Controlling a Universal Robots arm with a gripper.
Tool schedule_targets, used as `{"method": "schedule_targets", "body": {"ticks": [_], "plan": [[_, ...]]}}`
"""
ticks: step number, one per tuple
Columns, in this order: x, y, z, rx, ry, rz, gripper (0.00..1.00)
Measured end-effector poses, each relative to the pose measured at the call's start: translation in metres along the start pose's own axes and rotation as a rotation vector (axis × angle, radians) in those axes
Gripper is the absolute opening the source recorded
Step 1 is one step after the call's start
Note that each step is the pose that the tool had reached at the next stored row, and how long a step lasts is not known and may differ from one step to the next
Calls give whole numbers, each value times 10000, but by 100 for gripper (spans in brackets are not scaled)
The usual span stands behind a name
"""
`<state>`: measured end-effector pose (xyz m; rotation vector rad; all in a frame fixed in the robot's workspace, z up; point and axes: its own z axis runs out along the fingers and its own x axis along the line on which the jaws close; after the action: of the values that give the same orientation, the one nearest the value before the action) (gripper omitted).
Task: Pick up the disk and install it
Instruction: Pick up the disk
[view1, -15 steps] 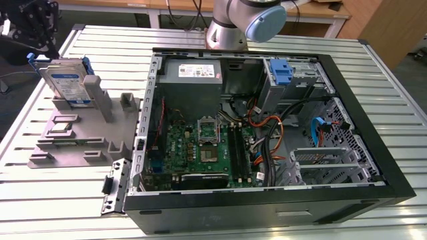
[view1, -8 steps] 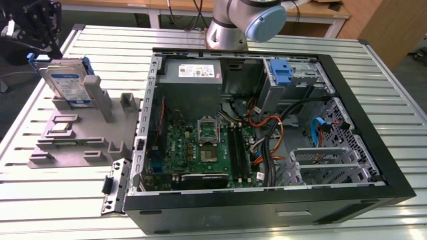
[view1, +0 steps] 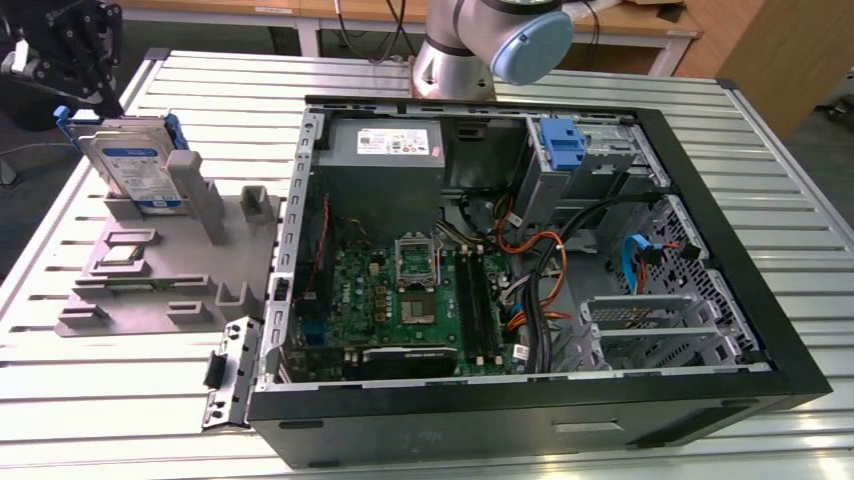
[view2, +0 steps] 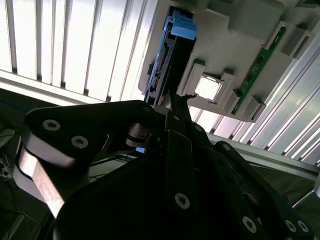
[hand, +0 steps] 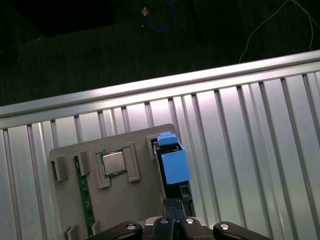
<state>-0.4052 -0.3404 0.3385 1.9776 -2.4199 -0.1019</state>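
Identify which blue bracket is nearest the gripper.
The one framing the disk, upright in the grey fixture; the other blue bracket sits inside the computer case.

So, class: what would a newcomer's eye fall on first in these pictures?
The open computer case dominates the exterior view's centre and right, its green motherboard exposed. At that view's left the disk stands on edge in a grey holder, with the gripper close above it.
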Motion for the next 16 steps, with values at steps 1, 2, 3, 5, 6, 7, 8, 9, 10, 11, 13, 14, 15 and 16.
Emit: {"method": "schedule_targets", "body": {"ticks": [1,2,3,5,6,7,8,9,10,11,13,14,15,16], "plan": [[0,0,0,-2,1,0,10],[0,-1,0,-3,2,-16,10],[-1,-3,0,-4,3,-45,10],[-1,-6,0,-6,6,-122,10],[-1,-7,0,-7,7,-175,10],[-2,-8,0,-8,9,-208,10],[-1,-9,0,-9,9,-221,10],[-2,-10,-1,-10,10,-222,10],[-3,-15,-1,-10,11,-226,10],[-4,-21,-2,-10,11,-226,10],[-5,-25,-1,-10,10,-224,10],[-5,-26,-1,-9,10,-224,10],[-5,-26,-1,-10,10,-225,10],[-5,-26,-1,-10,11,-236,10]]}}
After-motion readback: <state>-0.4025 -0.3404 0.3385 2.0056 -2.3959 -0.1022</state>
